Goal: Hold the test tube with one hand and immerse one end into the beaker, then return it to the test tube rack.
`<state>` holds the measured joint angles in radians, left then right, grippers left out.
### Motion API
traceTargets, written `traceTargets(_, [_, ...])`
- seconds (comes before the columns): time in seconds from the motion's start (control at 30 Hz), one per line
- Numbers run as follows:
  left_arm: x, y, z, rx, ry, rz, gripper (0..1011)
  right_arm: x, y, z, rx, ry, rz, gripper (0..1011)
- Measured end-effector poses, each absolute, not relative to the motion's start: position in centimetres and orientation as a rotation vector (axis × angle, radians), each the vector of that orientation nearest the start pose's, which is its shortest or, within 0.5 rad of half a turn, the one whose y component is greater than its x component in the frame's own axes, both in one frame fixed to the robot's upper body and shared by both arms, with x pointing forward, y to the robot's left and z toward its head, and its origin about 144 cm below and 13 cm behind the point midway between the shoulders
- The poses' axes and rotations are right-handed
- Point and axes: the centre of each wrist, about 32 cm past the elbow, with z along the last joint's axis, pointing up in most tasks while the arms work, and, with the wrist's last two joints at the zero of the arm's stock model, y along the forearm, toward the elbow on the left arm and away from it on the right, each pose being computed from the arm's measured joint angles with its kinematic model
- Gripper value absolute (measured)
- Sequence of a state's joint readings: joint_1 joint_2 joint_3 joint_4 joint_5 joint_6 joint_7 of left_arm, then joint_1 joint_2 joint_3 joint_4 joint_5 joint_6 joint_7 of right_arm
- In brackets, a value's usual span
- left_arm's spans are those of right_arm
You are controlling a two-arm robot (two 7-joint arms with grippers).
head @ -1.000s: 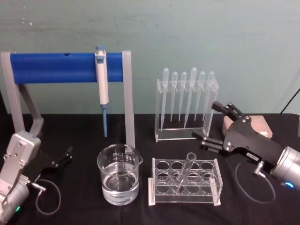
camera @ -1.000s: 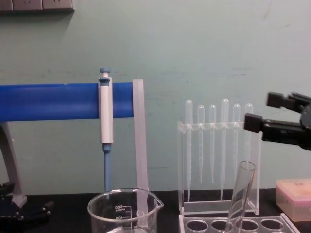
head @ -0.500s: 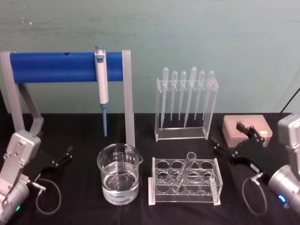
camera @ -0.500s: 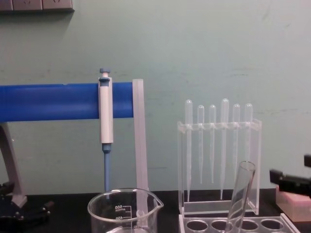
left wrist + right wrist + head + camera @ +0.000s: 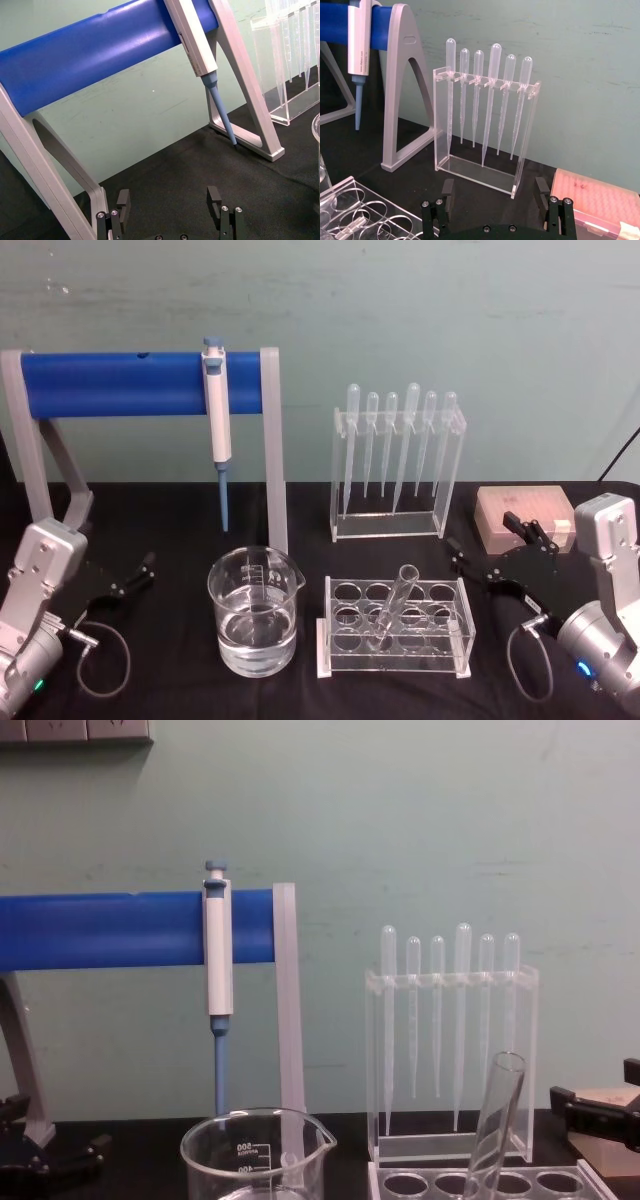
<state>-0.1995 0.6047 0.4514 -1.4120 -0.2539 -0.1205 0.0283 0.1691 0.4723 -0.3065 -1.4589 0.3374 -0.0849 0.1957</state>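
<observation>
While tube (image 5: 394, 606) leans tilted in rack (image 5: 394, 630), right gripper (image 5: 488, 549) sits low at rack's 3 o'clock, fingers spread, holding nothing. Beaker (image 5: 254, 612) with water stands at rack's 9 o'clock. Left gripper (image 5: 124, 580) parked at beaker's 9 o'clock, fingers spread.

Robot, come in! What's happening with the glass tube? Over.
Both grippers, left and right, open, low on table. Test tube leaning in rack. Beaker beside it, nothing between.
</observation>
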Motion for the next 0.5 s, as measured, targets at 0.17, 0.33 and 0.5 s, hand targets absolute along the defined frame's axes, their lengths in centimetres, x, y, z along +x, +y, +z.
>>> traceTargets(0.17, [48.86, 30.97, 113.98, 0.304, -0.285, 1.248, 1000, 49.43, -29.19, 115.73, -0.114, -0.129, -1.144, 1002])
traceTargets(0.33, [48.86, 30.97, 113.98, 0.304, -0.285, 1.248, 1000, 49.42, -29.21, 115.76, -0.117, -0.128, -1.145, 1002])
traceTargets(0.5, [48.86, 30.97, 113.98, 0.304, -0.285, 1.248, 1000, 49.40, -29.20, 115.79, -0.118, -0.127, -1.146, 1002])
